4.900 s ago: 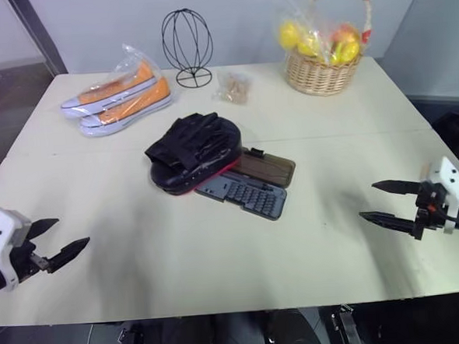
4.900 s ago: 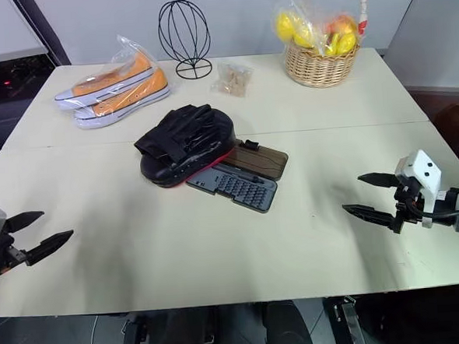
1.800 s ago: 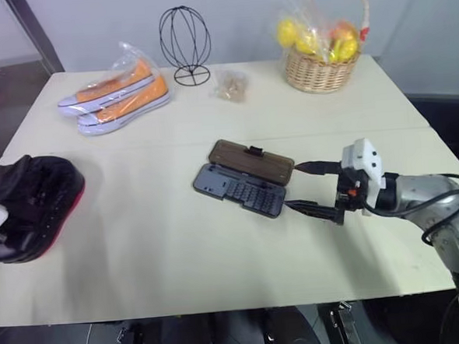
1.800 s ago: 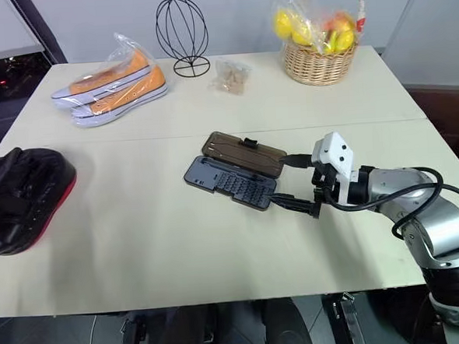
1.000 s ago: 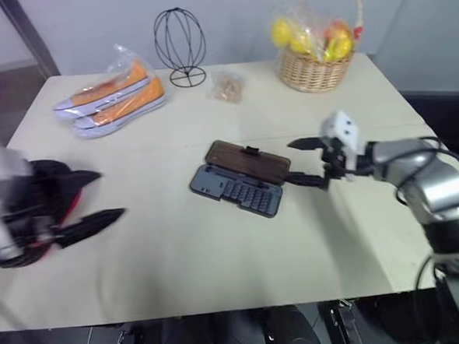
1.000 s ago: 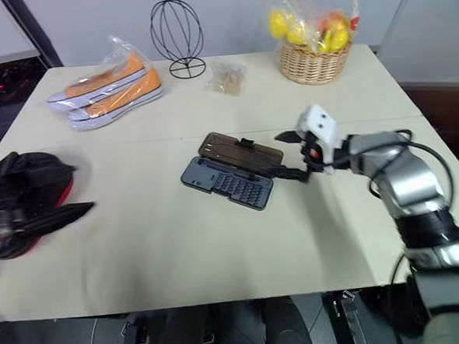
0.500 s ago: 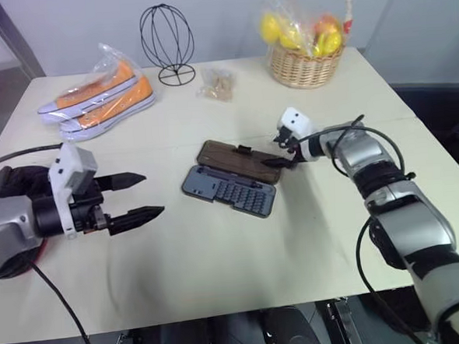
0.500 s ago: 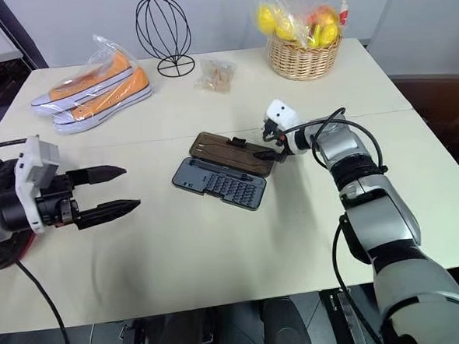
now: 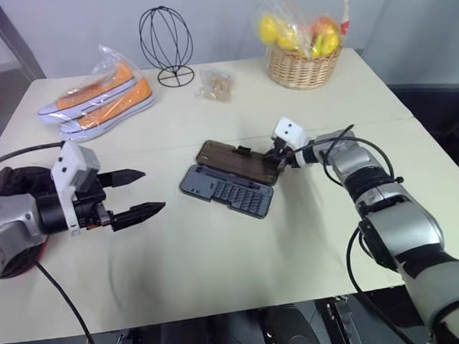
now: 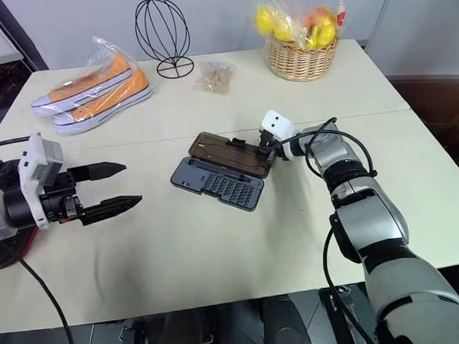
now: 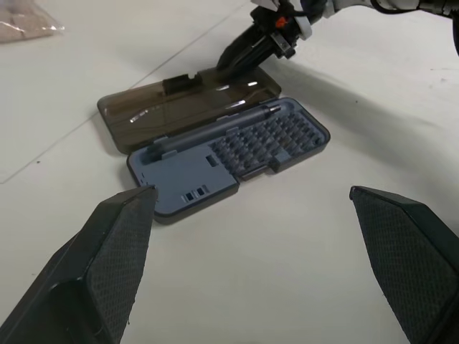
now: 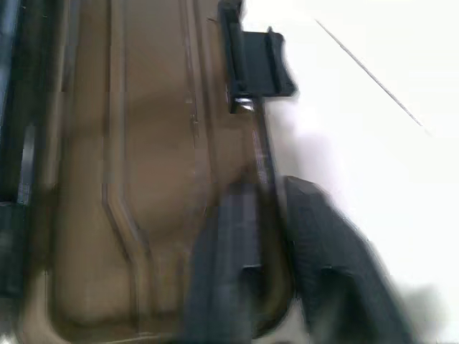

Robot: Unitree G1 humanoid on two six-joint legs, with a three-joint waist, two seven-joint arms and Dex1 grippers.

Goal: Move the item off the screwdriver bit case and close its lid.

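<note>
Screwdriver bit case (image 9: 227, 192), flat dark grey plastic, lay open mid-frame on the bench (image 9: 219, 250), with the mitt already off it. Right pincer (image 9: 274, 161) had just snapped shut on the smoky-brown translucent lid (image 9: 237, 161) edge; left pincer (image 9: 137, 195) stayed spread at left. Lid swing likely next.

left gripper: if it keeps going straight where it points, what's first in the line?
Likely the bit case: it lies open on the table between the left gripper's spread fingers, straight ahead. Bare table comes before it; depth is hard to judge.
</note>
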